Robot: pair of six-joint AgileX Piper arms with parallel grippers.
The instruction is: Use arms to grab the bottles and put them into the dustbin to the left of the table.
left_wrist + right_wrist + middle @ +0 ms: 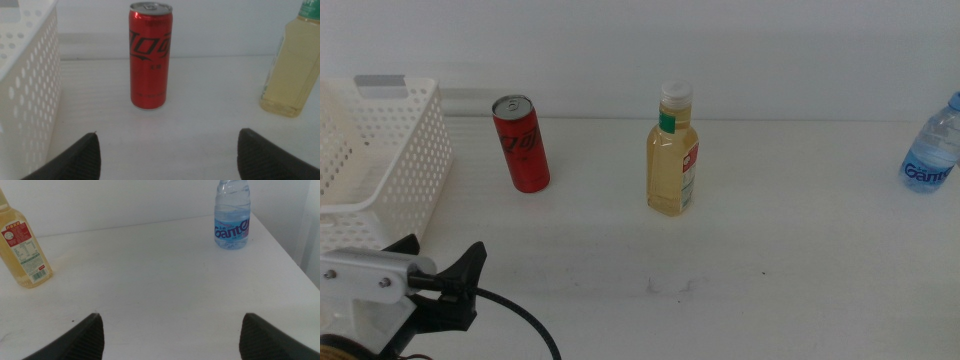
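Spread wide and empty, the left gripper [167, 155] faces the red can [150, 55] at upper centre; reaching comes next, jaws straddling it.

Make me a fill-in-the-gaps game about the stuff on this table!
1. The slim can beside the white basket is coloured ____.
2. The bottle in the middle holds ____ liquid.
3. The water bottle wears a ____ label.
4. The left tool faces the can with its jaws ____.

Missing words: red, yellow, blue, open.
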